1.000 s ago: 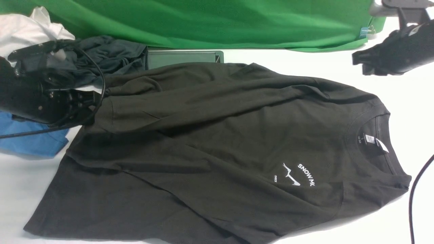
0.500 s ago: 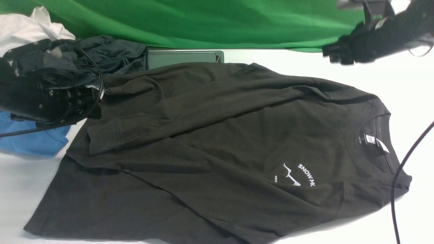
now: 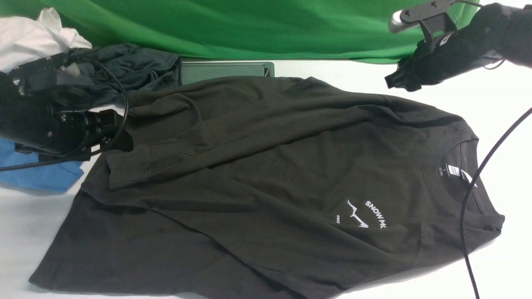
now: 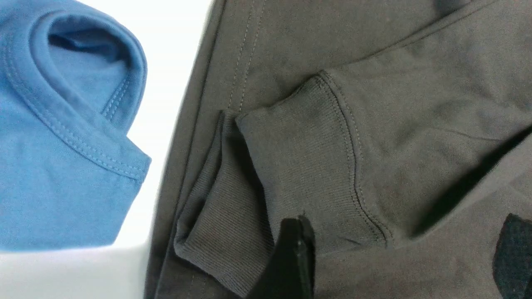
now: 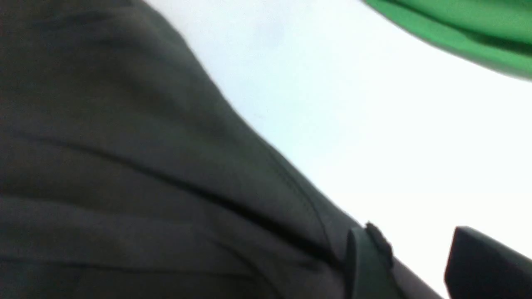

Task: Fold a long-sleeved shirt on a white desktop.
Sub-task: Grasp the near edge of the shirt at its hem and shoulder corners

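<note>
Fretting my wide left pincer might snag the large black cotton long-sleeved shirt at nine o'clock; right pincer is wide too.

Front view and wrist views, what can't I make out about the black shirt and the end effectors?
- Shirt: near edge cut off by the front view's bottom edge.
- Neck label: print too small, front view.
- Left end effector: one finger cut off by the left wrist view's edge.
- Right end effector: right wrist view blurred; contact with shirt unclear.

Bare white desktop right of shirt
</note>
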Available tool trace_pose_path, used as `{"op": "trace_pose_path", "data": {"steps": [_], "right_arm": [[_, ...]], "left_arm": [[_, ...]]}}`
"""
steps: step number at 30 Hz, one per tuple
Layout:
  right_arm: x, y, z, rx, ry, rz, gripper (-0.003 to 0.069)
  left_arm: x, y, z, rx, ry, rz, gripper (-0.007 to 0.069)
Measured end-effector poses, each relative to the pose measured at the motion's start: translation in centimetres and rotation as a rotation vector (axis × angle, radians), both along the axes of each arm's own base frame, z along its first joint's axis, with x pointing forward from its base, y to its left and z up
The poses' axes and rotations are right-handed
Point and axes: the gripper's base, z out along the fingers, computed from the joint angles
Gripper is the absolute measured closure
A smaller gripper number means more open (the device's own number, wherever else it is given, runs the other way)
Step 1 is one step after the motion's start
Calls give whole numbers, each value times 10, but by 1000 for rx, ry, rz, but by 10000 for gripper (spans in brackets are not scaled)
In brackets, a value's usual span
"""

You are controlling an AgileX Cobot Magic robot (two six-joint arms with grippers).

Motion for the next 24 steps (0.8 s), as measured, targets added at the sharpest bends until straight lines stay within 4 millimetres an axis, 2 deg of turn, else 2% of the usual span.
{"op": "trace_pose_path", "data": {"steps": [5,9,15,19,21,24], "right_arm": [[2,0,-12,-2,23,0,354],[4,0,-18,-3,25,-3,378],[8,0,-47,-10,65,-8,389],[11,0,-59,-13,73,-12,393],[12,0,-61,-14,62,-15,424],[13,-1,-62,-16,56,-17,515]], "left_arm": [[0,0,0,3,-4,-2,32],[1,1,0,6,-12,2,33],[2,1,1,15,-20,-3,37],[2,1,1,17,-25,-2,37],[2,1,1,18,-27,-2,37],[2,1,1,18,-27,-2,37]]}}
